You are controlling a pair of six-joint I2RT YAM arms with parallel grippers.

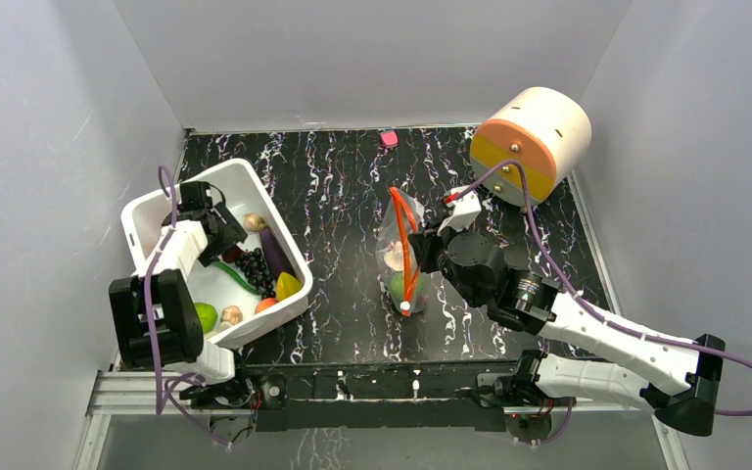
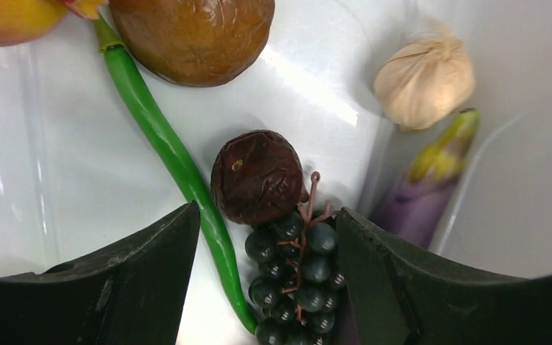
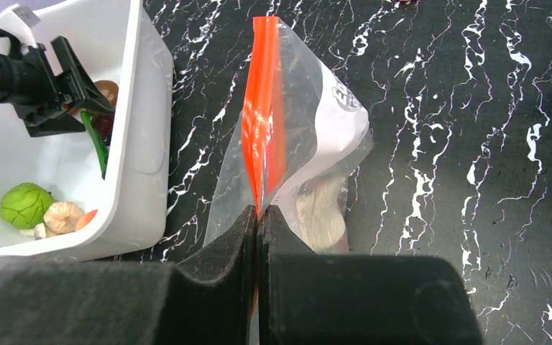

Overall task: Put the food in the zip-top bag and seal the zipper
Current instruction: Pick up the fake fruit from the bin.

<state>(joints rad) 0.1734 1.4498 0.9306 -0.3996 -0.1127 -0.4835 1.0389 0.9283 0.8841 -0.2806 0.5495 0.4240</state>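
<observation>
At the left of the table, inside the white tub, we find the left gripper wide open and holding nothing, its jaws over the wrinkled brown fruit. Risk: the smooth green chili and knobbly, glossy black grapes touch the fruit and may be pinched too. At centre, the right gripper is clamped on the orange zipper. The floppy, clear zip-top bag stands nearly closed — food could miss its mouth.

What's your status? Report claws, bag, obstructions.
Left claw open over brown fruit in white tub. Right claw shut on zipper of zip-top bag. Green pepper, black grapes crowd the fruit.
</observation>
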